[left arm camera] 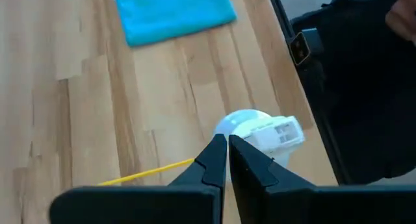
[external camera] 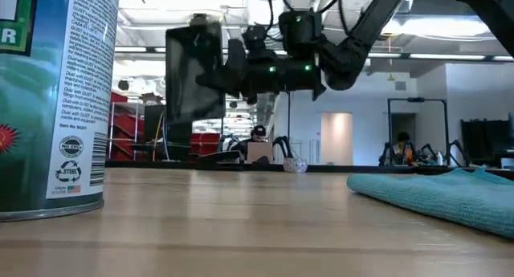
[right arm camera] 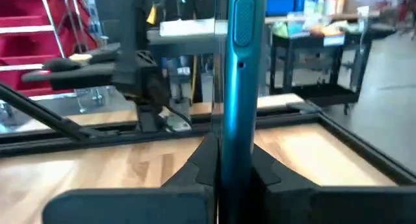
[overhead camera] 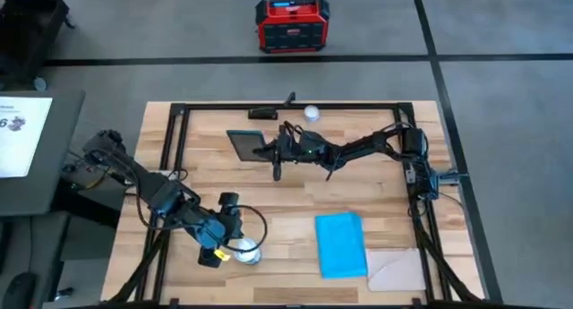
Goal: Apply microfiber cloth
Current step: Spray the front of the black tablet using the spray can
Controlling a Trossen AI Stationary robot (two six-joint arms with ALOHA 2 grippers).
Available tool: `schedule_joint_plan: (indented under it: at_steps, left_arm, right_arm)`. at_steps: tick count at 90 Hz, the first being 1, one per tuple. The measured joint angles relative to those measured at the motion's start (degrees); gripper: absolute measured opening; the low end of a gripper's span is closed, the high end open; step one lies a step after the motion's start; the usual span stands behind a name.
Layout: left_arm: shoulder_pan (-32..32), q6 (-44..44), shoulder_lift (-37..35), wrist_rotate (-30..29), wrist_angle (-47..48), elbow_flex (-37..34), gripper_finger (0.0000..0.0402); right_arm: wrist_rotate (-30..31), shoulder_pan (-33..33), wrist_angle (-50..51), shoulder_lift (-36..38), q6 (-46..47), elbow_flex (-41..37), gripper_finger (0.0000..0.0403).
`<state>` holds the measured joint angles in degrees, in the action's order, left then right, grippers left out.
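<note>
Right pincer (overhead camera: 266, 150) clamped, left pincer (overhead camera: 235, 230) closed

A grey floor (overhead camera: 501, 103) crossed by dark lines surrounds the wooden desk (overhead camera: 295, 197), with a red and black box (overhead camera: 291, 25) standing on it beyond the desk's far edge. Across the room stand red racks (external camera: 132, 132), white walls with a pale door (external camera: 336, 138), and bright ceiling lights.

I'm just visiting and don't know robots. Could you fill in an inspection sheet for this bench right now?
Surface: wooden table, black frame round it.
Job's things: microfiber cloth flat at the near edge, untouched; dark tablet held upright above the table.
Clutter: spray can by the left tool; beige sheet beside the cloth.
Grippers: right tool shut on the tablet's edge; left tool shut, empty, beside the can.
Straw: yellow, sticking out from the can's nozzle.
Surroundings: red box on the floor.
</note>
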<state>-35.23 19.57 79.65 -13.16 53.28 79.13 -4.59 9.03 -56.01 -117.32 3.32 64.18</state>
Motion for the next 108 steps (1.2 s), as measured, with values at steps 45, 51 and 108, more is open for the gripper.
schedule_joint_plan:
  at_steps: [45, 51, 108]
  left_arm:
    - [-0.43, 1.28, 0.0, -0.34, -0.26, -0.02, 0.0]
    - [-0.43, 1.28, 0.0, -0.38, -0.13, -0.02, 0.0]
    - [1.15, 1.08, 0.13, -0.46, 0.94, -0.13, 0.0]
  right_arm:
    - [2.25, -3.86, -0.67, 7.24, 2.73, -9.11, 0.0009]
    - [1.5, -3.65, -0.92, 7.24, 2.98, -9.06, 0.0009]
    - [-1.43, -3.65, 1.92, 7.24, 2.24, -6.21, 0.0009]
